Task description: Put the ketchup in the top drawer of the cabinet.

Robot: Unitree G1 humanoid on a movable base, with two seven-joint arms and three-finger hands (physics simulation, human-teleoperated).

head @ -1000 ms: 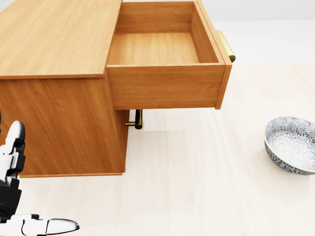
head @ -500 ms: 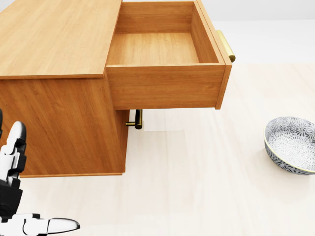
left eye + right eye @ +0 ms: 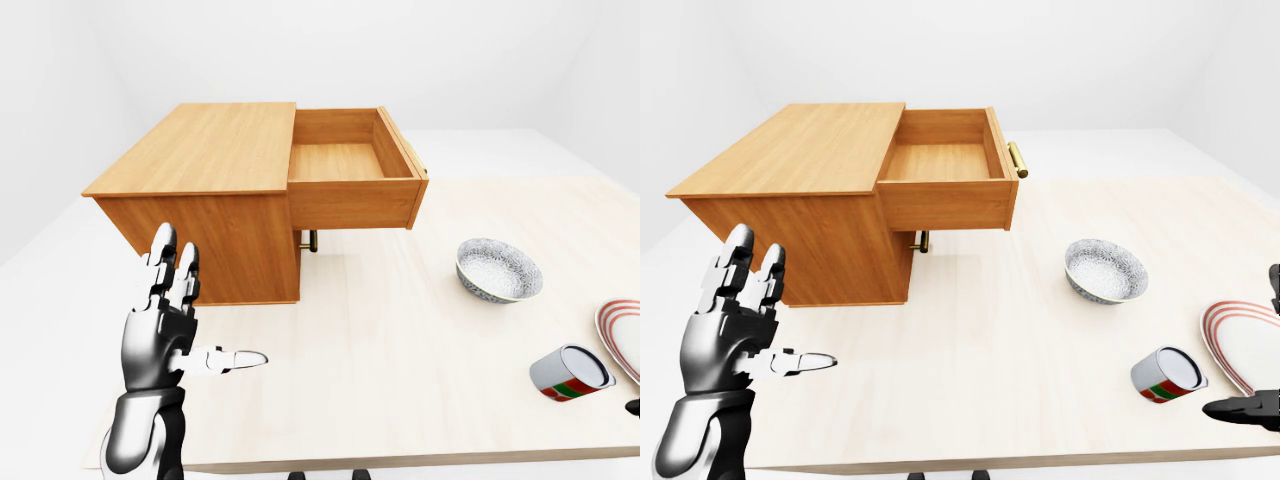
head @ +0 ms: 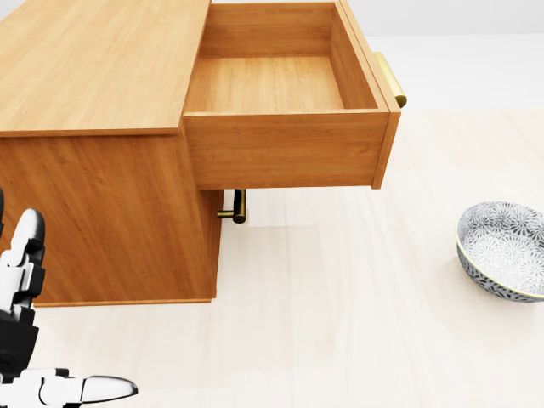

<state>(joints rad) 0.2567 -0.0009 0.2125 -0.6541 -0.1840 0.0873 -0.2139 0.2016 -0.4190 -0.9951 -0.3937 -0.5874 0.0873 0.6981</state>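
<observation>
Left hand (image 3: 165,330): raised at the lower left of the left-eye view, fingers spread and thumb held out sideways, released and grasping nothing; it is kept well apart from every item, which suggests a waiting pose rather than a reach

Cabinet (image 3: 205,160): set on the pale table (image 3: 400,350) at upper left, its flat top bare; a second brass handle (image 4: 238,206) is seen beneath the pulled-out drawer, so a lower drawer is judged to be shut

Top drawer (image 3: 345,162): pulled fully out toward the right of the view, nothing seen inside, brass pull (image 3: 1017,159) on its right face; it is judged to be left open so that the ketchup can be dropped in from above

Patterned bowl (image 3: 498,270): upright on the table, right of the drawer and well apart from it; not part of the task

Can (image 3: 1168,375): lying on its side near the table's lower right, red and green label, open end turned toward the camera; no bottle shape is seen anywhere, so this is taken, with some doubt, as the ketchup, not yet touched

Striped plate (image 3: 1240,345): at the right edge, just beside the can

Right hand (image 3: 1255,405): only dark fingertips are shown at the right edge of the right-eye view, near the can; whether it is spread or clenched cannot be told
</observation>
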